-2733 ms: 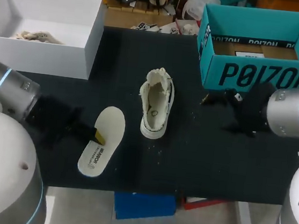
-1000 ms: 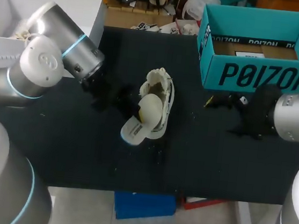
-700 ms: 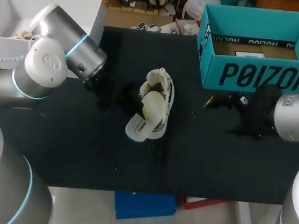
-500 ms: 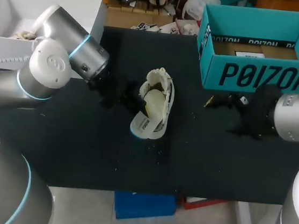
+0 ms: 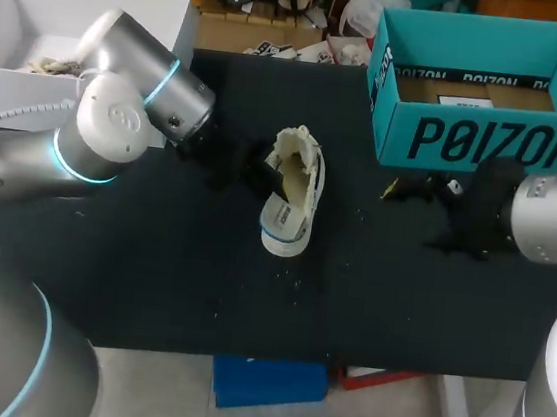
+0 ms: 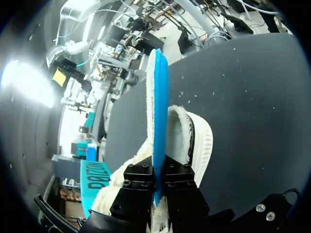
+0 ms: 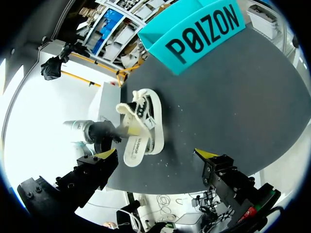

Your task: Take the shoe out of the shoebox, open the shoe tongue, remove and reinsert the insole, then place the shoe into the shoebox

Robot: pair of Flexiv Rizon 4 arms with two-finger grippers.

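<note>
One end of the insole [image 6: 158, 107] is hiding inside the left gripper [image 6: 157, 171]. Part of the shoe [image 6: 199, 141] is hiding behind that gripper too.

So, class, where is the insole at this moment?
In the head view the insole sits mid-table, partly inside the shoe, gripped by the left gripper.

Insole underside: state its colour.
The insole is bright blue underneath; this shows best in the left wrist view, where the left gripper holds it.
</note>
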